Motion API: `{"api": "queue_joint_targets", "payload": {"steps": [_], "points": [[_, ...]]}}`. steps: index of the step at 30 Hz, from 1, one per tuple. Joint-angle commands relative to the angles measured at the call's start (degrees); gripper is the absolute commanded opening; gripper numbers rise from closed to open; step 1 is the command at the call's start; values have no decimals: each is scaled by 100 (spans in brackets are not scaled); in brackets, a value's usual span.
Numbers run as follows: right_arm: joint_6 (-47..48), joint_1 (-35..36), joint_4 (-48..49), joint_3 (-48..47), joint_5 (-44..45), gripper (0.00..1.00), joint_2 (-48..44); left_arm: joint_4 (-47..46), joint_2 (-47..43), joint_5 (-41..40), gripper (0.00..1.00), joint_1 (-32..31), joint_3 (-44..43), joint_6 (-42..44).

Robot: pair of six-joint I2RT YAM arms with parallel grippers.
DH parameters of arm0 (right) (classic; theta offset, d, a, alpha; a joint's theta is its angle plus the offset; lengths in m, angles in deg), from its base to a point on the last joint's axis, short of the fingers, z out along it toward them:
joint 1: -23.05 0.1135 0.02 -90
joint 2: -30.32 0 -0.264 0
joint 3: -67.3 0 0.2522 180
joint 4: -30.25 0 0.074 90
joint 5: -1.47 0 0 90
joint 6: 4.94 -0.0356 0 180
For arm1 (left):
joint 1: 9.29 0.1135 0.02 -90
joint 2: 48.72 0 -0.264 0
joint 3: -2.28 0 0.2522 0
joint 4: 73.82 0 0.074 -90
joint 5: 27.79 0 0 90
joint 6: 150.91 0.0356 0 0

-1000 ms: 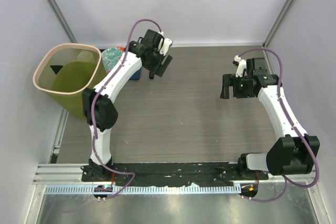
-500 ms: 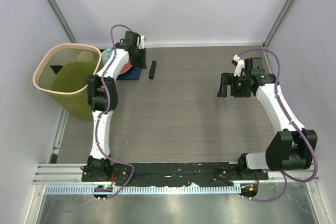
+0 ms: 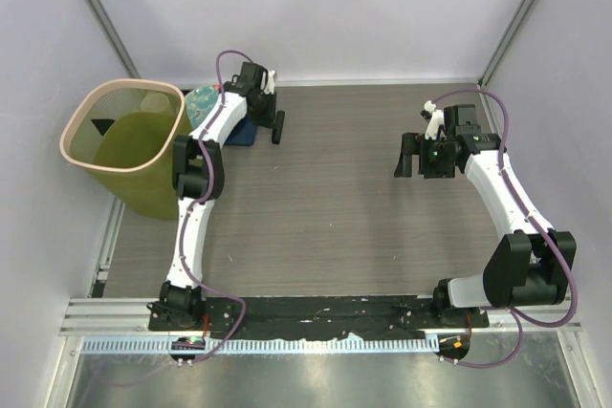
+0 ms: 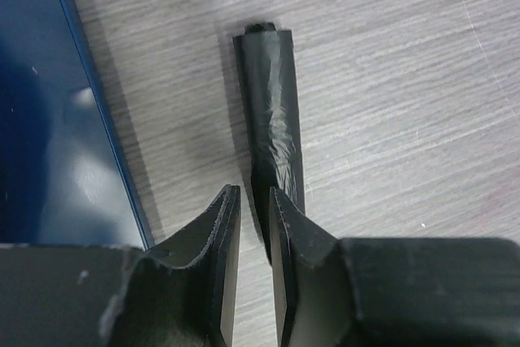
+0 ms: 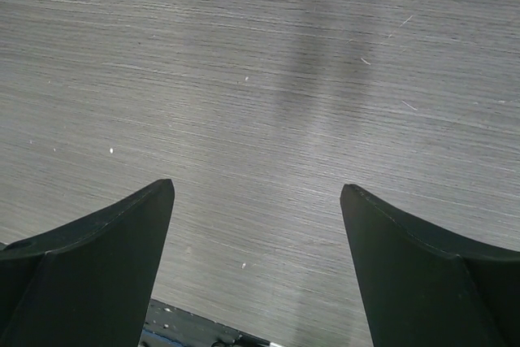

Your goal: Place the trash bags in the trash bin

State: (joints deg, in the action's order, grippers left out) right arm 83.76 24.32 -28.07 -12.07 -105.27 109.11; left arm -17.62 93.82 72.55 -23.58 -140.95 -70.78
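The trash bags are a tight black glossy roll (image 4: pixel 272 111) lying flat on the wood table, in the top view (image 3: pixel 278 128) just right of the blue mat. My left gripper (image 4: pixel 253 193) is down at the roll's near end. Its jaws stand almost together, the fingertips over that end, and the rest of the roll points away from me. The trash bin (image 3: pixel 69 140), olive-green with a pale rim, stands at the far left, well left of the left gripper (image 3: pixel 274 114). My right gripper (image 5: pixel 256 188) hangs open over bare table on the right side (image 3: pixel 409 156).
A dark blue mat (image 4: pixel 49 119) lies immediately left of the roll, with a round red-and-teal plate (image 3: pixel 201 102) on it in the top view. A small dark patch (image 3: pixel 100 126) shows inside the bin. Grey walls close the back and both sides.
My left arm has reached down to the roll near the mat, and its jaws have gone from wide open to nearly together. The right arm has barely moved.
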Motion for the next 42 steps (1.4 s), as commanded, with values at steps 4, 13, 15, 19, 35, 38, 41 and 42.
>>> {"api": "queue_joint_targets", "payload": {"steps": [4, 13, 15, 19, 35, 38, 41, 42], "points": [[-72, -22, 175, -137, -67, 90, 5, -113, 388, -42, 25, -74, -684, 108], [-63, -22, 149, -207, -14, 90, 49, -95, 564, -130, 24, -233, -676, 231], [-63, -22, 149, -216, -6, 90, 58, -95, 564, -130, 24, -268, -624, 275], [-63, -22, 149, -207, -41, 90, 93, -95, 564, -445, 24, -522, -562, 599], [-519, -31, 851, -216, -357, 90, 506, -208, -242, 861, 0, -778, 523, 635], [-836, -22, 1282, -181, -568, 92, 778, -525, -832, 1363, 0, -909, 1036, 714], [-1074, 13, 1668, -225, -770, 97, 1086, -526, -1280, 1759, 0, -980, 1624, 732], [-1126, 39, 1739, -294, -796, 97, 1191, -604, -1386, 1830, 0, -980, 1757, 741]]}}
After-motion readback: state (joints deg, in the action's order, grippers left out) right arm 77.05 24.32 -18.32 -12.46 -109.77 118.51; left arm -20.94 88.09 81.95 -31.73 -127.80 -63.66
